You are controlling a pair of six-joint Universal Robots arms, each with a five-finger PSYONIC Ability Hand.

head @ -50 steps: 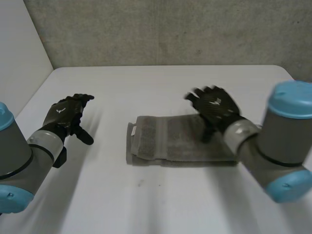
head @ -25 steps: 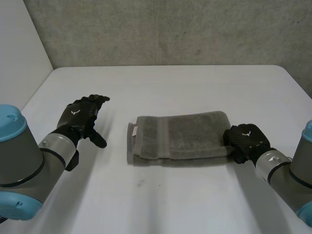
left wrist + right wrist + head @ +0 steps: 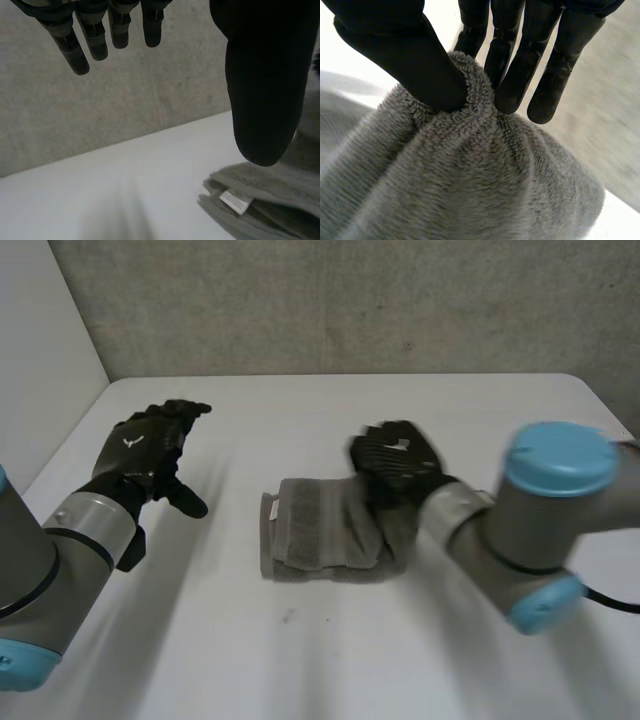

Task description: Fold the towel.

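The grey towel (image 3: 318,535) lies on the tabletop (image 3: 330,650) as a folded strip. One end of it is gathered up under the right robot hand (image 3: 395,462). That hand pinches a plush fold between thumb (image 3: 400,50) and fingers (image 3: 512,65) and holds it raised over the flat part. The end away from that hand shows stacked layers and a small white label (image 3: 235,199).

From where I stand this looks like the next fold across the strip's length. The move ahead would be to carry the lifted end over to the label end, lay it down edge to edge, then let go.

The left robot hand (image 3: 145,455) hovers off to the side of the label end, fingers straight and spread, holding nothing. Bare tabletop surrounds the towel, its edges well away, so there is plenty of room.
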